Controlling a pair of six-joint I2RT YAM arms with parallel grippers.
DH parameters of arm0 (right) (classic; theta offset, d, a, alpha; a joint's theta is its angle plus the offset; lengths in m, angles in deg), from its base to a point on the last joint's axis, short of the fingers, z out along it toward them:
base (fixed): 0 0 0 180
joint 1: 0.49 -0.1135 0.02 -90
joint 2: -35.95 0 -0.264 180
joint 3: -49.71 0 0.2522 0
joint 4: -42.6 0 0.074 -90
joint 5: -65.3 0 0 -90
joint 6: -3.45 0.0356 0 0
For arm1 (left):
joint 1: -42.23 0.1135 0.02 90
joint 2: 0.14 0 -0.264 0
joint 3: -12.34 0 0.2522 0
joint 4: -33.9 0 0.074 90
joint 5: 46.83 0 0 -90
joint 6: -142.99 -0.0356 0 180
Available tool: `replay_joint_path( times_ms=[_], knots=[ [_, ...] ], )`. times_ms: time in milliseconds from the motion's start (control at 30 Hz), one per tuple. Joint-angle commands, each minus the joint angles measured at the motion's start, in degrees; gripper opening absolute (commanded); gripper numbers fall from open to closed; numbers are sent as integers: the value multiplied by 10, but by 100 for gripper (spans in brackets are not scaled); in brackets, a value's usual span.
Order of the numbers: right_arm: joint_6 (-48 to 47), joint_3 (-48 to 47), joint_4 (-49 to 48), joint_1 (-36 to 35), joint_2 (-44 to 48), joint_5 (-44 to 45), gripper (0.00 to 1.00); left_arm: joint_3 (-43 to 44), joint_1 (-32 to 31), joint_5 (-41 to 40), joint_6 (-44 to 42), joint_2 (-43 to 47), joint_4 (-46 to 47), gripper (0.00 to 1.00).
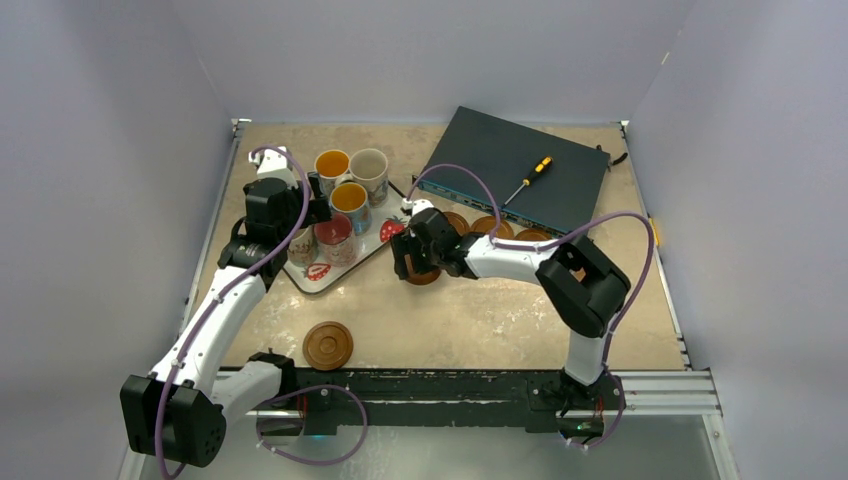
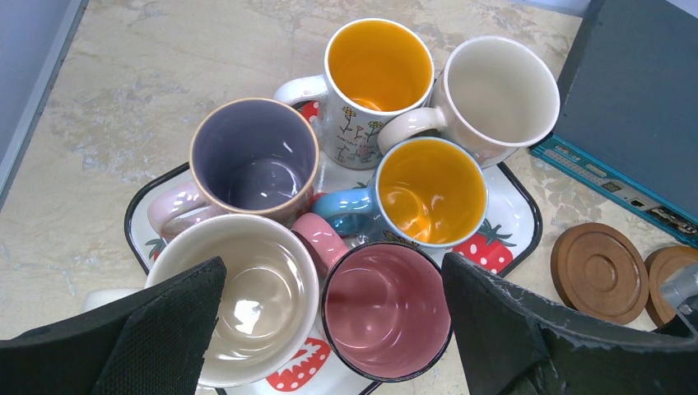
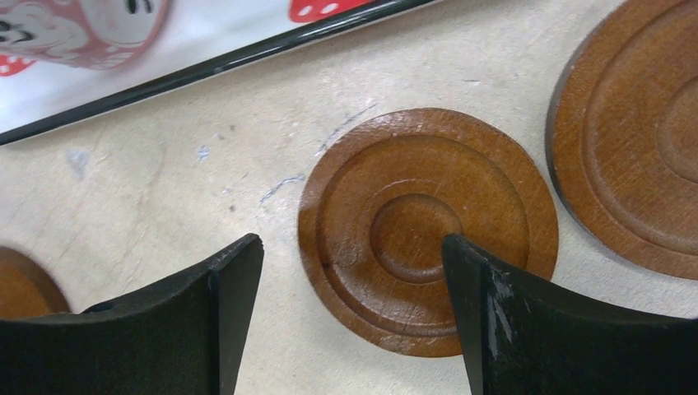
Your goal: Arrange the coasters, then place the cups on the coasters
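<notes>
Several cups crowd the strawberry-print tray (image 2: pixel 517 234): purple-lined (image 2: pixel 253 156), orange-lined (image 2: pixel 379 66), cream (image 2: pixel 502 90), blue with orange inside (image 2: pixel 430 191), a nearer cream one (image 2: pixel 247 288) and pink (image 2: pixel 385 309). My left gripper (image 2: pixel 333 271) hangs open above the nearer cream cup and the pink cup, touching neither. A brown ringed coaster (image 3: pixel 424 226) lies flat on the table. My right gripper (image 3: pixel 352 247) stands open over its left half, with the right finger above the disc. In the top view it (image 1: pixel 408 262) is just right of the tray (image 1: pixel 318 278).
More coasters (image 1: pixel 490 227) lie in a row beside a dark flat box (image 1: pixel 500 150) that carries a screwdriver (image 1: pixel 530 178). One coaster (image 1: pixel 328 345) sits alone near the front edge. Two coasters (image 3: pixel 642 140) (image 3: pixel 25 284) flank the right gripper, and the tray rim (image 3: pixel 206 66) runs above it.
</notes>
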Motion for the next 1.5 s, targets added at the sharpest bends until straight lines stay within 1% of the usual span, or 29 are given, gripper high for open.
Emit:
replay_joint_path(
  times_ms=[0, 200, 333, 467, 567, 667, 767, 1033, 1233, 1367, 1467],
  knots=[
    [-31, -12, -15, 4, 55, -52, 85, 11, -2, -5, -1, 11, 15, 98],
    [-40, 9, -63, -7, 123, -122, 86, 11, -2, -11, 0, 15, 13, 98],
    [-45, 16, -91, -55, 135, -132, 86, 8, -2, -29, 3, 29, 14, 98],
    [-50, 2, -112, -128, 100, -126, 86, 1, -2, -56, 8, 49, 18, 98],
    [-51, -28, -119, -179, 56, -132, 85, -4, -2, -76, 12, 63, 20, 98],
    [-54, -62, -120, -221, 12, -132, 84, -8, -2, -91, 14, 76, 22, 98],
    [-65, -98, -116, -248, -26, -127, 83, -9, -2, -96, 15, 80, 23, 98],
    [-93, -168, -84, -274, -108, -124, 78, -8, -2, -102, 16, 80, 20, 98],
    [-87, -177, -76, -276, -145, -151, 77, -6, -2, -111, 21, 78, 16, 98],
    [-75, -173, -75, -276, -156, -159, 81, -6, -2, -109, 23, 76, 16, 98],
    [-48, -169, -60, -276, -160, -165, 81, -6, -2, -109, 24, 74, 16, 99]
  ],
)
